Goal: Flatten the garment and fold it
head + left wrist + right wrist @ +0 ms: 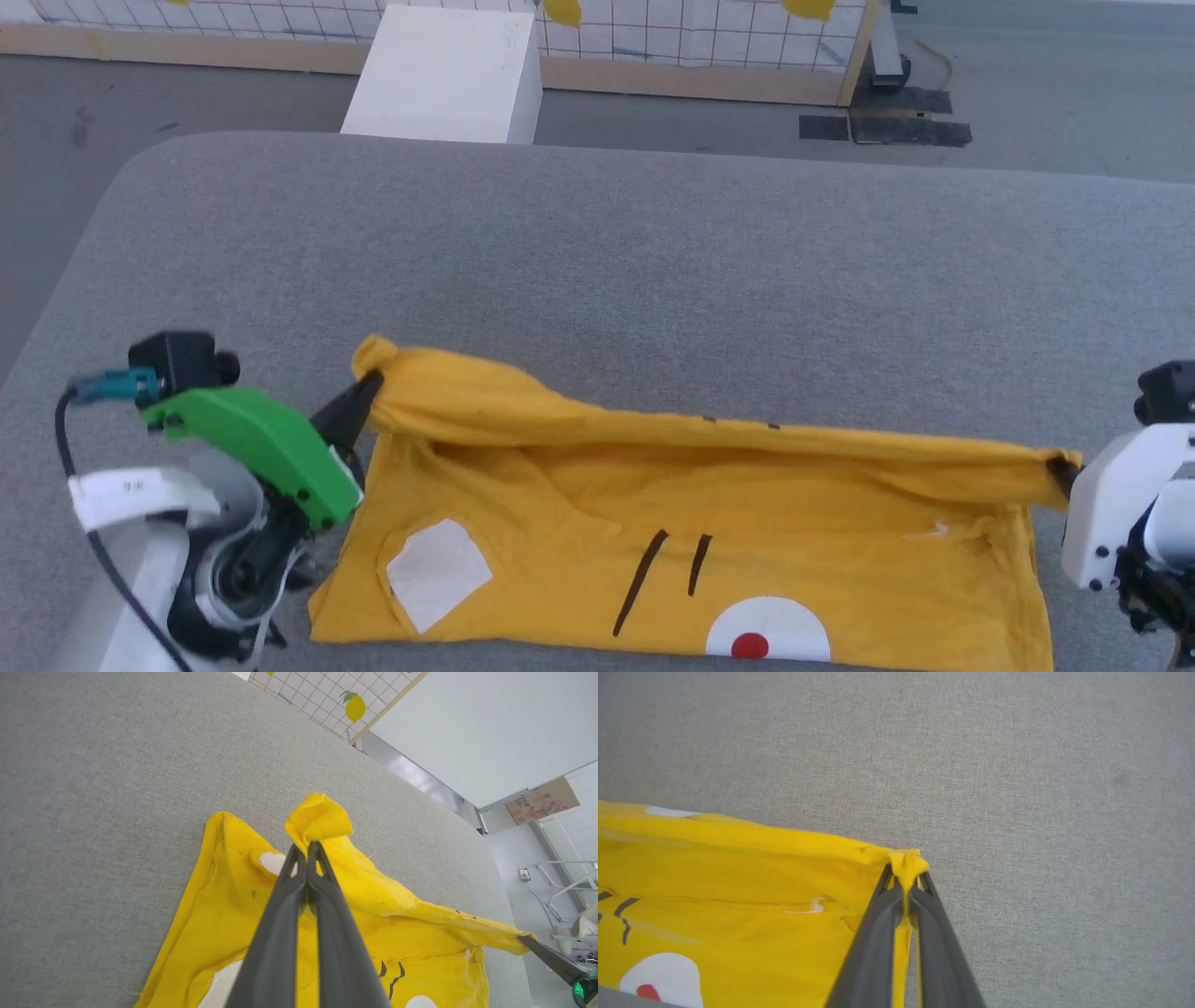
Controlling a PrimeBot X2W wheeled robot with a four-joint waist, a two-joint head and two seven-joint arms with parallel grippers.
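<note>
Inspecting the grip first, we find the left gripper (pixel 359 403) pressed together on a bunched corner of the yellow tiger-face T-shirt (pixel 747 504). The right gripper (pixel 1060 469) is likewise pinching the opposite corner. The shirt lies on the grey padded table (pixel 597 261), close to the robot's side, with its long axis running left to right between the two grippers. The held edge is the far one, raised and drawn into a fairly taut ridge from corner to corner. The body of the shirt, with its white sleeve patch (pixel 437 571) and whisker stripes (pixel 640 583), lies flat on the near side of that ridge, toward the robot. We judge the coming move turns on this: drawn away from the robot, the cloth spreads flat; carried toward the robot, it folds over the body. Each arm has its own corner, and the left corner sits slightly farther out.
</note>
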